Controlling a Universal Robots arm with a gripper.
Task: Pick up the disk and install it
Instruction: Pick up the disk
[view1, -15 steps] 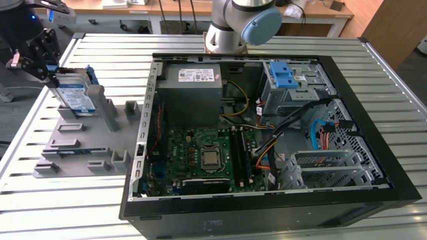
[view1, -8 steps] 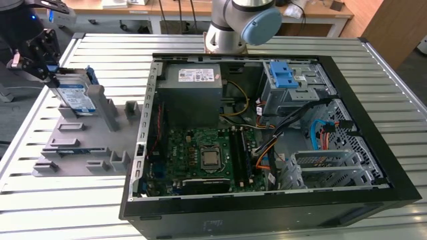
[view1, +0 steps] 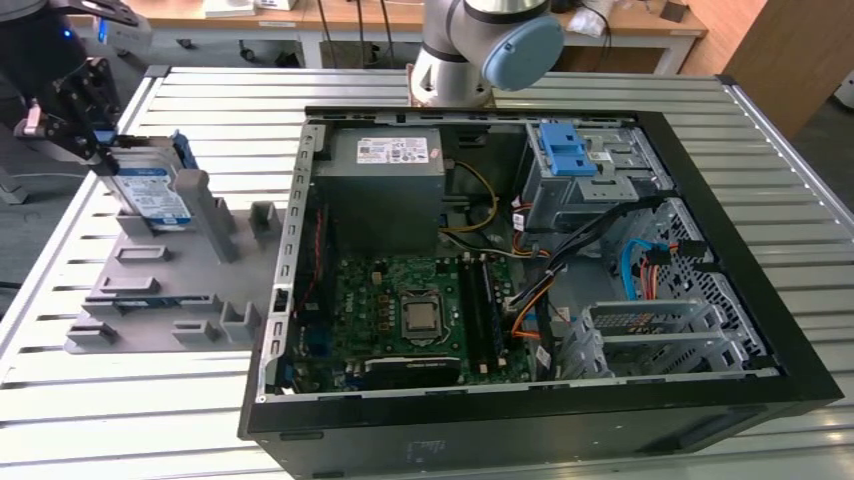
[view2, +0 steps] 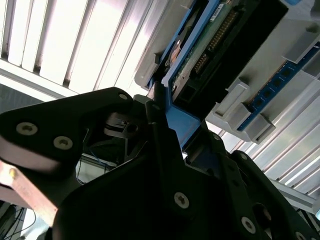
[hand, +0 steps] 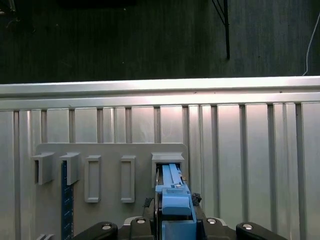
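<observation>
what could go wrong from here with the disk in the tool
1. The tool holds the disk by its thin blue frame, so the disk might slip or twist in the grip.
2. The disk stands in a slot of the grey rack. A skewed lift could jam it or drag the rack along.
3. Loose cables cross the open computer case and could snag the disk on the way in.

One disk (view1: 151, 198), one claw (view1: 102, 150), one grey slotted fixture (view1: 160, 300), one computer case (view1: 534, 442) (side open).
</observation>
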